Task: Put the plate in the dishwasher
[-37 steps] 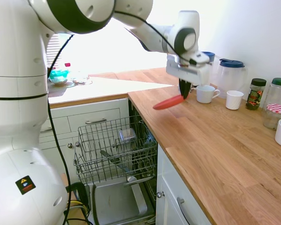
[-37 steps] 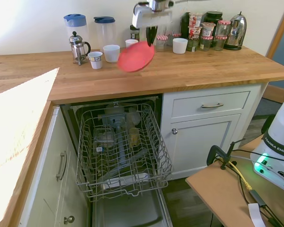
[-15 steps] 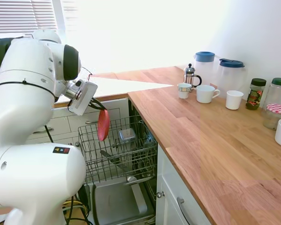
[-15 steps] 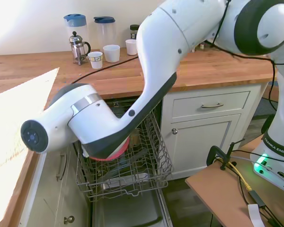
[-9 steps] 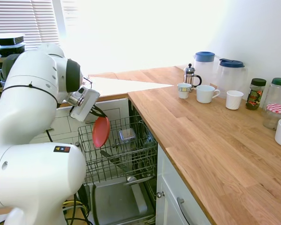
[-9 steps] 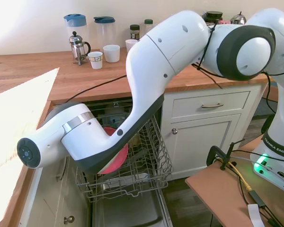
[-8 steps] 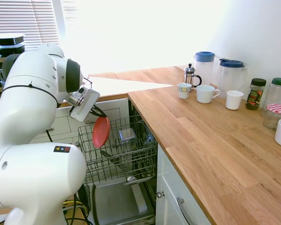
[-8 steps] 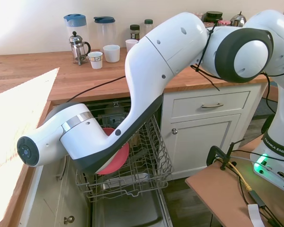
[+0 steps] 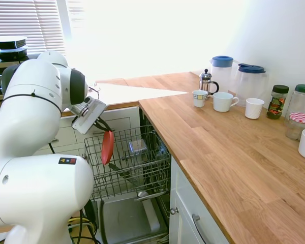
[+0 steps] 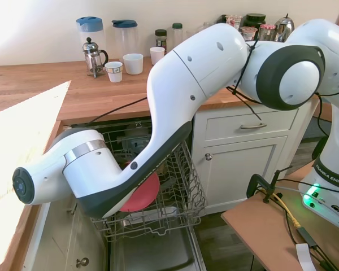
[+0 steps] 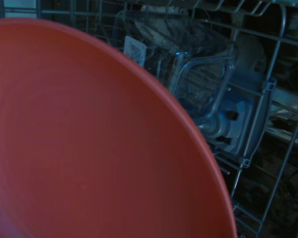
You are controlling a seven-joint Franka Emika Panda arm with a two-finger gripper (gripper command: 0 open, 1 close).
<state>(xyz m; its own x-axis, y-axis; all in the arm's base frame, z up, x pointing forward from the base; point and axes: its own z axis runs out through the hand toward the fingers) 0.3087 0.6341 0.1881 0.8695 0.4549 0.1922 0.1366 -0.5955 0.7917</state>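
The coral-red plate (image 9: 107, 147) hangs upright, nearly edge-on, at the left side of the dishwasher's grey wire rack (image 9: 142, 170). My gripper (image 9: 105, 130) is shut on its top rim, just above the rack's edge. From the other side my own arm hides the gripper, and only the plate's lower half (image 10: 142, 195) shows, down among the rack wires (image 10: 183, 186). The plate's face (image 11: 89, 144) fills most of the wrist view, with rack wires and glassware behind it. The steel-grey door panel (image 9: 124, 218) lies open below the rack.
Glasses and a small clear plastic box stand in the rack. A French press (image 9: 207, 83), mugs (image 9: 223, 101), two jugs (image 9: 250, 81) and jars (image 9: 279, 101) line the back of the wooden counter (image 9: 229, 152). White cupboards (image 10: 243, 152) flank the dishwasher.
The plate was carried from above the counter down to the rack. In the last half second it sank lower into the rack and turned more edge-on to the first exterior view.
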